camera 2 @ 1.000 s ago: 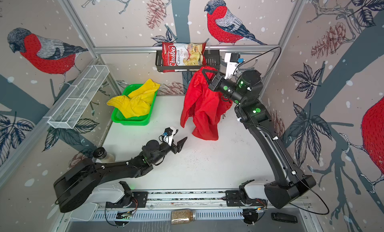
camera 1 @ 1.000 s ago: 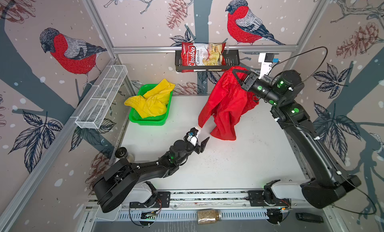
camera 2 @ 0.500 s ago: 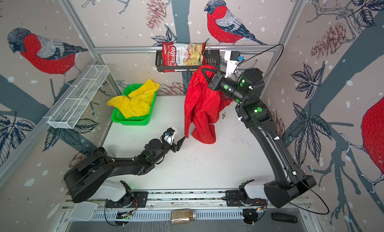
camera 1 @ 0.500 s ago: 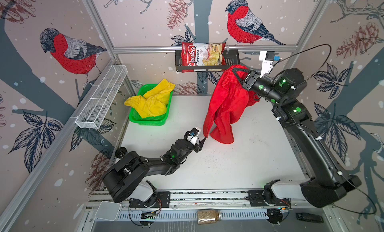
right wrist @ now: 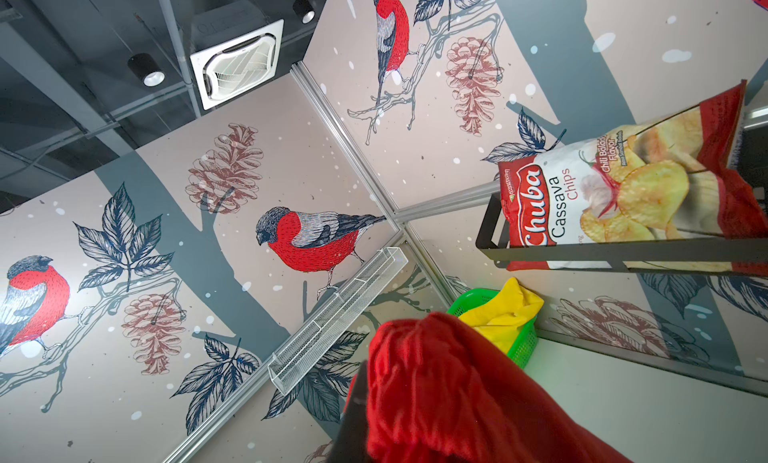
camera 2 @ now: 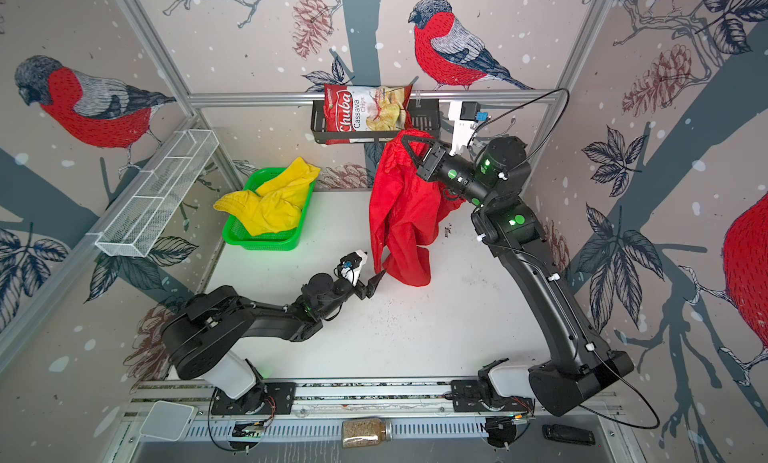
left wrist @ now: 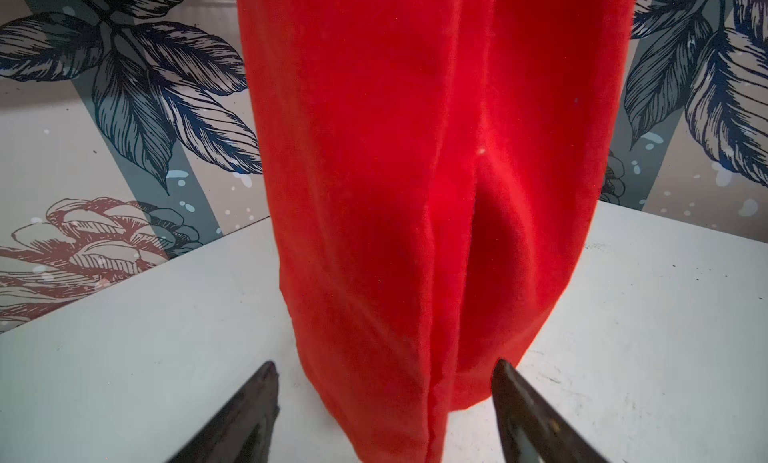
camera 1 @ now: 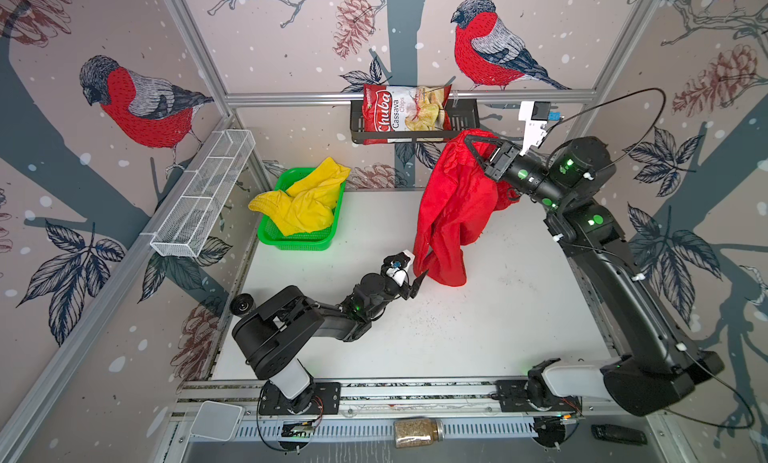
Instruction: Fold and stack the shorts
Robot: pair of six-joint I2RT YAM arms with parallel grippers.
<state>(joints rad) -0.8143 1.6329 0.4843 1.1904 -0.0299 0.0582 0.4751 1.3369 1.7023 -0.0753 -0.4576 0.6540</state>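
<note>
Since a second ago the left gripper (camera 1: 417, 280) has moved forward above the table (camera 1: 478, 324) to the hem of the red shorts (camera 1: 453, 207), which now hang in a narrower, straighter drape. In the left wrist view its jaws stand wide apart, one on each side of the lowest fold of red cloth (left wrist: 395, 191), gripping nothing. The right gripper (camera 1: 478, 146) is raised near the back wall and pinched shut on the waist end of the red shorts, so that they dangle from it. The bottom edge hangs clear of the table.

The yellow shorts (camera 1: 307, 199) lie crumpled in the green basket (camera 1: 299, 243) at the far left corner of the table, spilling over its rim.

A red bag (right wrist: 623, 191) stands in the black wire rack (right wrist: 582, 255) on the back rail. It reads "Chuba Cassava Chips", with "Chili Balado Flavor" in small print.

The table is white and flecked with dark specks. The walls carry wallpaper of red-breasted birds, pine cones and dark leaves. A white mesh shelf (camera 1: 203, 195) hangs on the left wall. A jar of grain (camera 1: 417, 432) lies below the front rail. A square ceiling vent (right wrist: 237, 62) shows in the right wrist view.
</note>
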